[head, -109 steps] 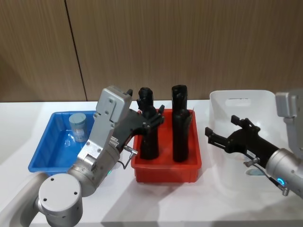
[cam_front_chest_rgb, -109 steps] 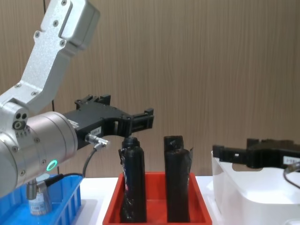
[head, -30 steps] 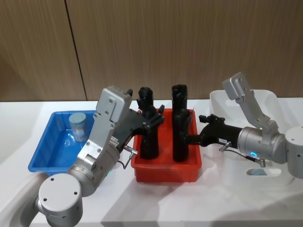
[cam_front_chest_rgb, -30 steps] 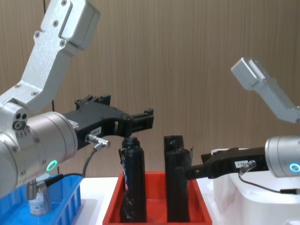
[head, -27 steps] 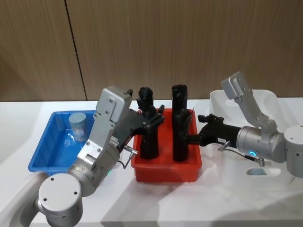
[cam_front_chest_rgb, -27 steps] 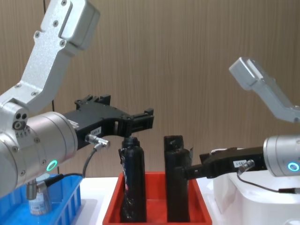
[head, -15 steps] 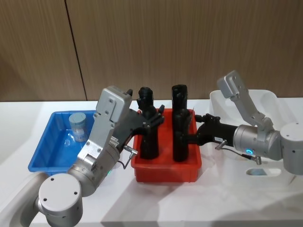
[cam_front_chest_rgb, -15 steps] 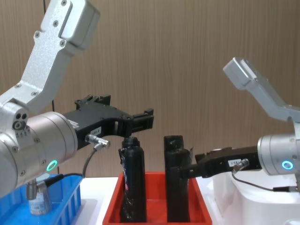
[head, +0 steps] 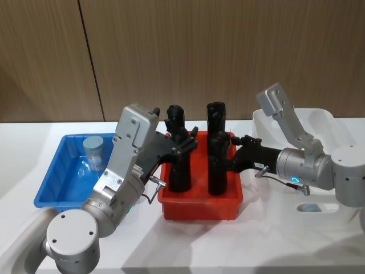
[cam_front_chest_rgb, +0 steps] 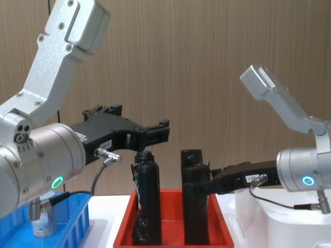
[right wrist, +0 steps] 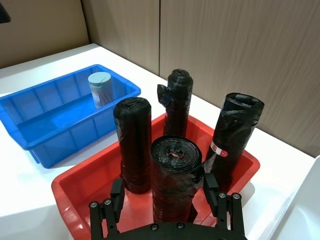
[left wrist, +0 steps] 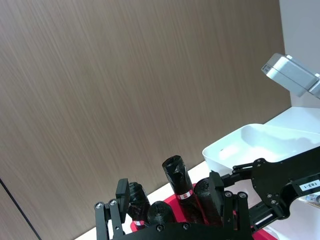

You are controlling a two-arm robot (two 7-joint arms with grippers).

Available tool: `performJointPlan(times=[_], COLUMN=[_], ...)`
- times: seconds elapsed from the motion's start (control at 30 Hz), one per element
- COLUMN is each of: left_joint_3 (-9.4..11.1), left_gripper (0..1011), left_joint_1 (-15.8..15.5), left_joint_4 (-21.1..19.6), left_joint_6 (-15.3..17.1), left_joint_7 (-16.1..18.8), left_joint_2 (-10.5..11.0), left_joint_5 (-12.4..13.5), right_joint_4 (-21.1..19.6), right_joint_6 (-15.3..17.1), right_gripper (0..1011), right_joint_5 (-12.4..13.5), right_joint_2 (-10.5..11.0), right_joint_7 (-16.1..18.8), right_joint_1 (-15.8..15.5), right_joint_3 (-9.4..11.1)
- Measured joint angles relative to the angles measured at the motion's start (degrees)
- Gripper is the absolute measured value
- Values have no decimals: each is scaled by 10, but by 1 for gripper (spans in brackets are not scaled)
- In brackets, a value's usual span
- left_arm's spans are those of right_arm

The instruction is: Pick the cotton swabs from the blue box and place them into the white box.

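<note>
One cotton swabs jar (head: 94,153) with a pale blue lid stands at the far end of the blue box (head: 54,185), and shows in the right wrist view (right wrist: 101,87) and the chest view (cam_front_chest_rgb: 43,219). The white box (head: 322,123) stands at the right. My right gripper (head: 221,161) reaches left from the white box over the red tray, open, with its fingers either side of a roll of black plastic bags. My left gripper (head: 185,141) hangs open above the red tray's left side, right of the blue box (cam_front_chest_rgb: 72,217).
The red tray (head: 199,206) with several tall rolls of black plastic bags sits between the blue and white boxes, under both grippers. A pale blue round shape (head: 309,208) shows low in the white box. A wooden wall stands behind the white table.
My right gripper has moved left from over the white box to the rolls of black plastic bags in the red tray. The left arm and the jar in the blue box have not moved.
</note>
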Motion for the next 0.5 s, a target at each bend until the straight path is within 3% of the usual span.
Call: performJointPlan(times=[0.5], left_joint_3=[0], left_gripper=[1003], left_joint_1=[0], left_joint_4=[0], left_joint_6=[0], left_joint_7=[0], left_joint_2=[0], left_joint_5=[0], right_joint_4=[36], right_joint_6=[-17], right_gripper=[1001], right_joint_5=[4], right_joint_2=[-8], right_joint_7=[-14], right_joint_1=[19], right_joint_3=[-3])
